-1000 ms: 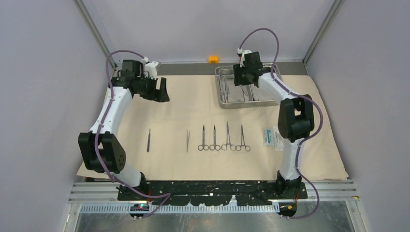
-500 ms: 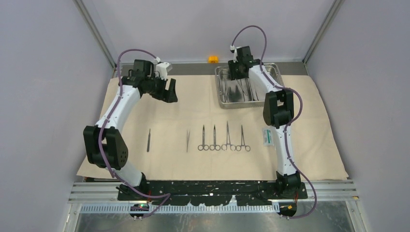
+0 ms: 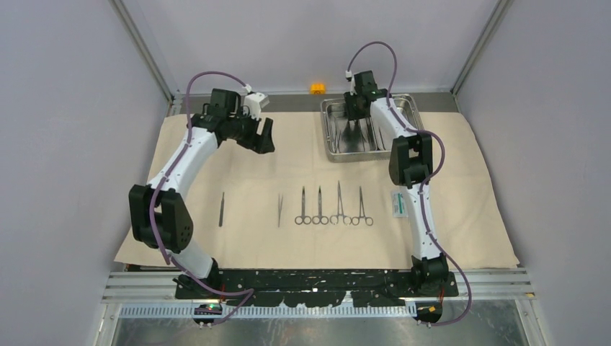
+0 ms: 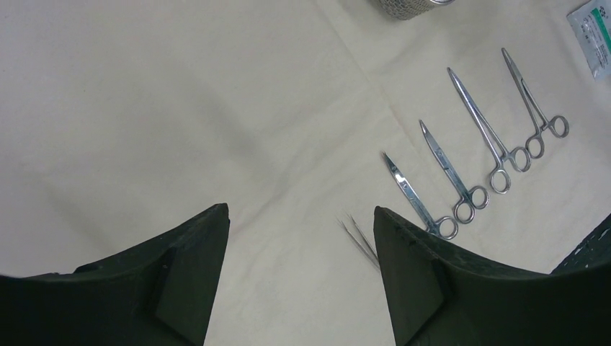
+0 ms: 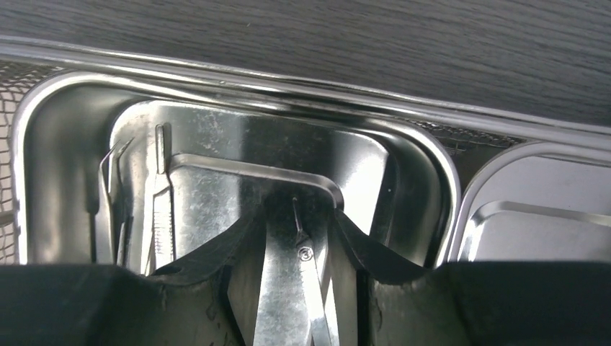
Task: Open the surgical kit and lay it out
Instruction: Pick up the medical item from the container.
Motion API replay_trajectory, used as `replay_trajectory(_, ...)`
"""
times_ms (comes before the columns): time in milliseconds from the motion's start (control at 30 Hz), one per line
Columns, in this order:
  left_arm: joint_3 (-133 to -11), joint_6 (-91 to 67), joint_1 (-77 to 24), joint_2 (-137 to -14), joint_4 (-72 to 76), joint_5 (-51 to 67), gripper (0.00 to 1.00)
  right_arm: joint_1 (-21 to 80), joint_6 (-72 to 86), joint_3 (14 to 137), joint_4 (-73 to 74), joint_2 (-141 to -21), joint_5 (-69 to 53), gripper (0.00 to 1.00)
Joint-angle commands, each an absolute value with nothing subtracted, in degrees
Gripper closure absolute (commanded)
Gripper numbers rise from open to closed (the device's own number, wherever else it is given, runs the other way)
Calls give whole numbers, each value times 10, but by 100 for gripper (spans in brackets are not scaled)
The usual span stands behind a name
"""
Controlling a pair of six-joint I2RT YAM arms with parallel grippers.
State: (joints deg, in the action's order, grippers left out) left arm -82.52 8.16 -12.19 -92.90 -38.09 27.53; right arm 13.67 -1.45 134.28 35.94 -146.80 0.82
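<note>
Down in the left compartment of the steel tray [image 5: 432, 155], my right pincer [image 5: 297, 223] stands with one finger on each side of a slim steel instrument [image 5: 306, 254], close to its pivot screw. I cannot tell if the fingers already press on it or only stand around it.

My left pincer [image 4: 301, 213] hangs released and empty above the beige cloth [image 3: 252, 180], far from the tray. On the cloth, a straight handle [image 3: 222, 209], tweezers [image 3: 280, 209] and two pairs of scissors and two clamps [image 3: 333, 209] lie in a row, with a packet [image 3: 398, 204] to the right.

I think several things can go wrong:
- The steel is smooth, so a light grip can let the instrument slide out or turn between my fingers when I lift.
- My fingertips are very near the tray bottom and its inner step; they can scrape it and push the tray, which would wrinkle the cloth.
- Another handle [image 5: 160, 194] lies beside in the same compartment and may be caught.
- If the instrument falls on the way, it can disturb the tidy row.
</note>
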Motion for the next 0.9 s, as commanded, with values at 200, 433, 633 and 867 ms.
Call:
replay_trajectory(200,-837,106,-144,-933,-350,262,25,129,-13,1400,363,-1495,8,65)
replay_trajectory(433,-837,109,-149,-932,-351,255,25,129,-11,1402,364,-1503,8,75)
replay_trajectory(633,-837,111,-150,-935,-351,253,25,130,-9,1411,361,-1511,15,84)
replay_trajectory(867,-837,113,-151,-941,-350,250,25,130,0,1429,354,-1524,26,97)
